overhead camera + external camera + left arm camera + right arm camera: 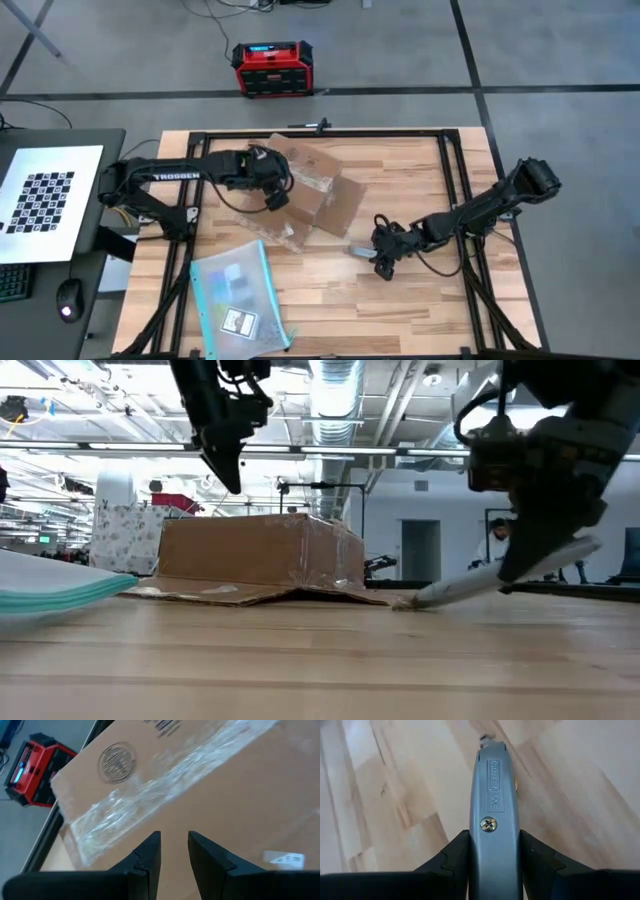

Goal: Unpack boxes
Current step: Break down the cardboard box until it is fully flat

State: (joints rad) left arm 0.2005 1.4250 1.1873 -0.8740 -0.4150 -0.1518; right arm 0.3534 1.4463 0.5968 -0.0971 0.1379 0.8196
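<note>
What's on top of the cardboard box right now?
Clear tape and a printed round stamp show on the cardboard box. The left hand hovers above it, empty. Its contents are hidden.

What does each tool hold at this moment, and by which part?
The right tool holds a grey utility knife by its handle, blade end pointing forward. The left tool holds nothing; its fingers stand slightly apart above the cardboard box.
</note>
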